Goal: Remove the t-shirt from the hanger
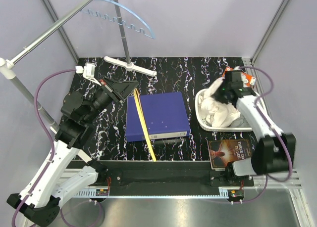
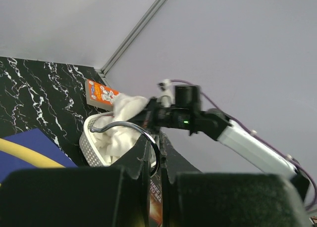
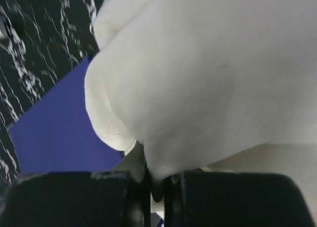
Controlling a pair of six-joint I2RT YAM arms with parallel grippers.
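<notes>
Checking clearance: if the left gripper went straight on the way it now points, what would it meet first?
Beyond the dark wire hook pinched by the left gripper, most likely the wall on the right; depth is unclear from the wrist view.

Bare table (image 1: 198, 71) lies open at upper centre of the top view, between the stand's white foot (image 1: 130, 65) and the basket (image 1: 202, 113). A blue binder (image 1: 163, 115) fills mid-frame, with a narrow strip of table on each side. The stand's pole (image 1: 124, 39) and the hanger (image 1: 134, 11) block the upper middle. A slanted rail (image 1: 49, 30) crosses upper left. The t-shirt (image 1: 223, 113) crowds the basket.
</notes>
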